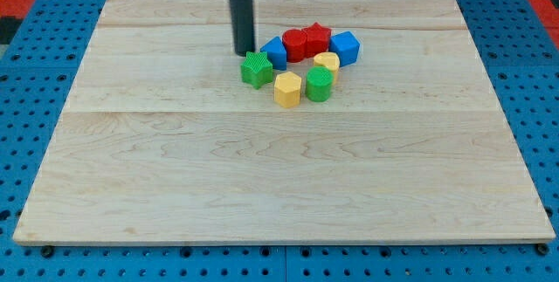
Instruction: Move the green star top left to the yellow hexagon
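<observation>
The green star (256, 69) lies on the wooden board (175, 177), just left and slightly above the yellow hexagon (287, 89). My tip (243, 52) stands right above the star's upper left, almost touching it. The star's right side is close to a blue block (275, 51). The hexagon is close to a green round block (319, 83) on its right.
A tight cluster sits near the view's top centre: a red block (295, 44), a red star (317, 37), a blue cube (345, 47) and a yellow heart-shaped block (327, 62). The board rests on a blue pegboard (35, 72).
</observation>
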Controlling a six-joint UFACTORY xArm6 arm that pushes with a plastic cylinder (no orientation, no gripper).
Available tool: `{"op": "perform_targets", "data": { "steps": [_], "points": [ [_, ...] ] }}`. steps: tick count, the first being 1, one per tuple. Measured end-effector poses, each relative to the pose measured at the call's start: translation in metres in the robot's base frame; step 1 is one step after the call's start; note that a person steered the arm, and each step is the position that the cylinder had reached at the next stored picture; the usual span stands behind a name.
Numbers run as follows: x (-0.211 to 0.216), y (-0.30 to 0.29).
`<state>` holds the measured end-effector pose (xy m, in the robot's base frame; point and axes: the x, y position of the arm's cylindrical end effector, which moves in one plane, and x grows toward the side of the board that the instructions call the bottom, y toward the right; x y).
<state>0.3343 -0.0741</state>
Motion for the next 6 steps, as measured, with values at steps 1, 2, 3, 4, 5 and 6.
{"op": "perform_targets", "data": {
  "steps": [1,2,3,4,5,6],
  "points": [
    [0.011,-0.029],
    [0.031,-0.015],
    [0.035,0.003],
    [0.035,0.022],
    [0.035,0.029],
    [0.036,-0.009]
  ]
}}
